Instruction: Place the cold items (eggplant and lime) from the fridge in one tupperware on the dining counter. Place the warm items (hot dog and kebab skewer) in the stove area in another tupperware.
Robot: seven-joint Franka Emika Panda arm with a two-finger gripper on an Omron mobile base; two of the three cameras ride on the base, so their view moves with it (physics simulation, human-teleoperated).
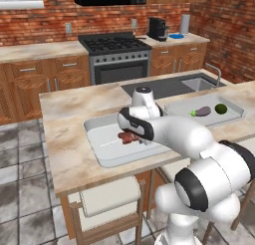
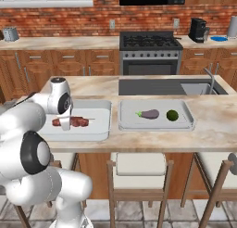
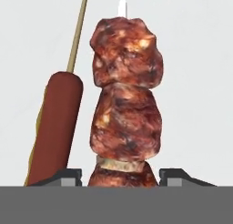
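Gripper point(image 3: 120, 180) low over left tupperware point(image 1: 102, 157), jaws parted astride kebab skewer point(image 3: 125, 114).
Fingertips point(image 3: 68, 176) flank the meat, contact unclear; can't tell if gripped. Hot dog point(image 3: 57, 127) lies just beside the kebab, at 9 o'clock in hand view. Eggplant point(image 2: 150, 114) and lime point(image 2: 172, 115) share right tupperware point(image 2: 127, 125).

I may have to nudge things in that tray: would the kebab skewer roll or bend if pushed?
The kebab skewer probably won't roll far: its meat chunks look lumpy and uneven. The thin stick likely keeps it stiff. Lying close beside the hot dog, it would probably bump it.
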